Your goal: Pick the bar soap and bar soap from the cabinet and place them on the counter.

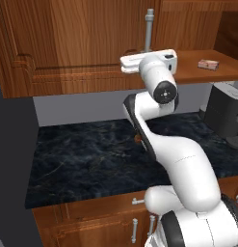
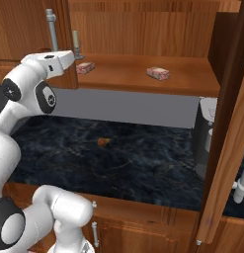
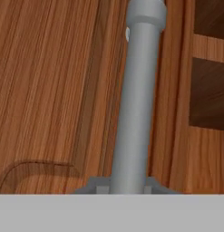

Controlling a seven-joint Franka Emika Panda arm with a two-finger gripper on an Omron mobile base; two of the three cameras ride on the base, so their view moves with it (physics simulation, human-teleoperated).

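**Operator:** Report the step in hand.

**Arm:** I am working on the left cabinet door (image 1: 67,43). In the hand view my gripper (image 3: 127,188) is clamped on the silver bar handle (image 3: 138,99), one finger tip on each side of the bar at its lower end. In the left base view my hand is sitting level with the shelf, at the foot of that handle. I am judging this as the door-opening step; no soap is being carried.

**Operator:** Locate the task items, left to right.

**Arm:** In the right base view the pale candle (image 2: 75,42) is standing at the left end of the wooden shelf (image 2: 143,81). Just beside it the first bar soap (image 2: 85,67) is lying flat. The second bar soap (image 2: 158,73) is lying well apart from it, mid-shelf. Below, the black counter (image 2: 123,163) is carrying one small brown lump (image 2: 102,142).

**Operator:** State the next requirement.

**Arm:** I am expecting to swing the door clear, release the handle, then reach the nearer soap from above with the fingers apart across its short width.
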